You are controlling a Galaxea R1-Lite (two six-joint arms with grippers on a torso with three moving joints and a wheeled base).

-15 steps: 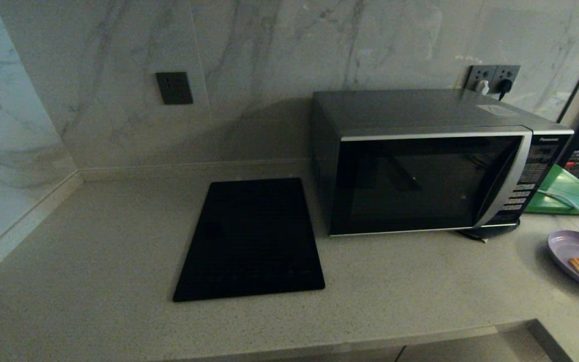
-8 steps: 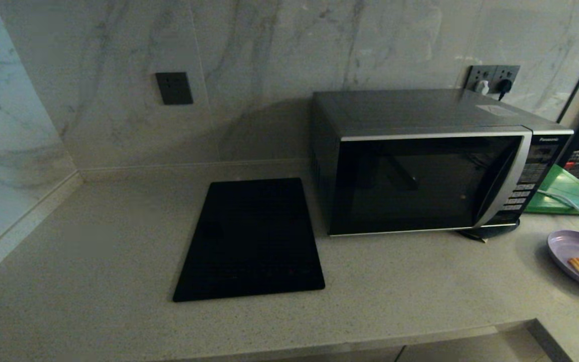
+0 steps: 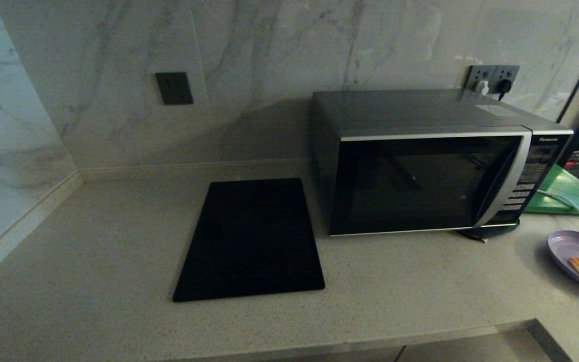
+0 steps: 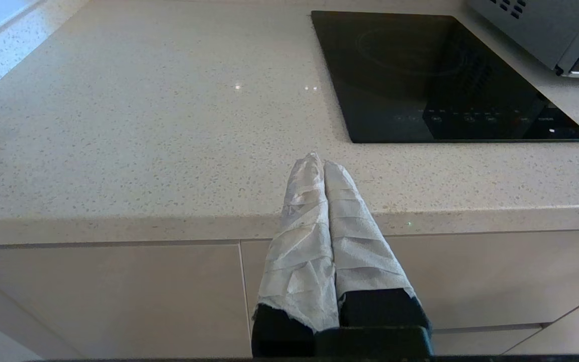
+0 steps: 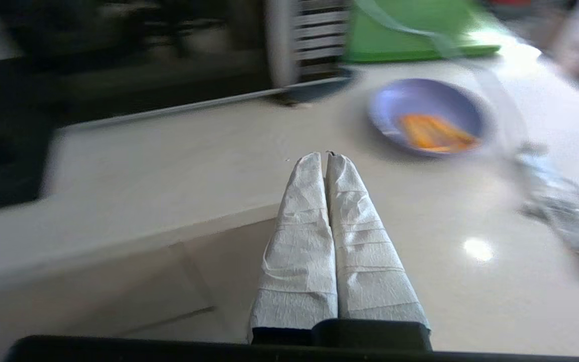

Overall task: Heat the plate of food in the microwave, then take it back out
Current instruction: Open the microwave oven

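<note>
The grey-silver microwave (image 3: 430, 161) stands on the counter at the back right, its black glass door closed. The lavender plate of orange food sticks (image 3: 578, 259) rests on the counter to the microwave's right, at the edge of the head view. In the right wrist view the plate (image 5: 427, 118) lies ahead of my right gripper (image 5: 325, 157), which is shut and empty near the counter's front edge. My left gripper (image 4: 318, 162) is shut and empty, low in front of the counter edge, short of the cooktop. Neither arm shows in the head view.
A flat black cooktop panel (image 3: 252, 239) lies left of the microwave. A green board (image 3: 568, 193) with a pale cable (image 3: 566, 203) over it sits behind the plate. Crinkled clear plastic (image 5: 566, 216) lies on the counter beside the plate. Marble walls close the back and left.
Nothing in the head view has moved.
</note>
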